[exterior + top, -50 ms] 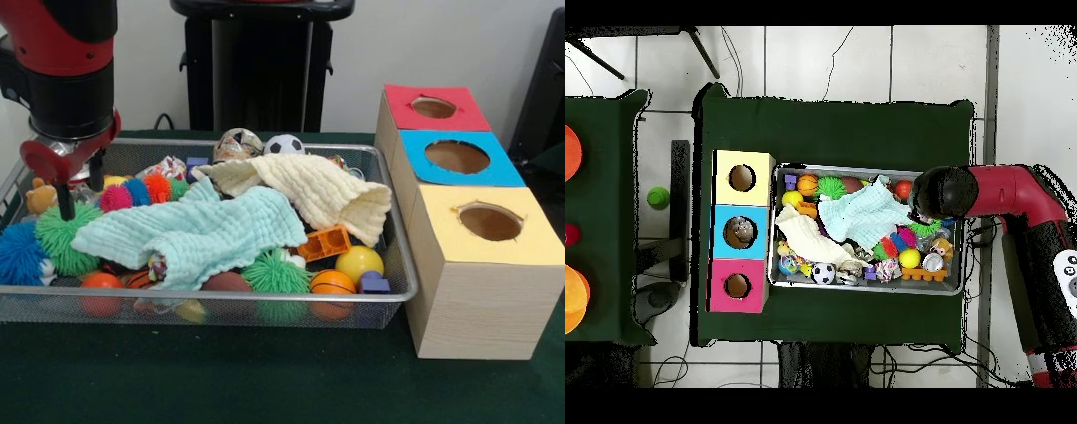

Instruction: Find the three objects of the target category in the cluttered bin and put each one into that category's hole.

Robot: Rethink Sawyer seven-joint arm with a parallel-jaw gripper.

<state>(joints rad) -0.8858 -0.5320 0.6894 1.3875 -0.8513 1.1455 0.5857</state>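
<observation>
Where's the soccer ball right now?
In the front view the soccer ball sits at the bin's far edge, just behind the cream cloth and right of a patterned ball.

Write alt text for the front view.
A red and black robot arm's gripper hangs over the left end of a mesh bin heaped with toys and two cloths. Three wooden boxes with red, blue and yellow holed tops stand to its right.

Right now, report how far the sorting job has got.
Done: nothing that shows; whether the holes in the boxes hold anything cannot be told. In hand: the gripper hangs over the bin's end farthest from the boxes, above the green spiky ball, holding nothing visible. Left: the cloths cover much of the toys, so searching and all placements look outstanding.
</observation>
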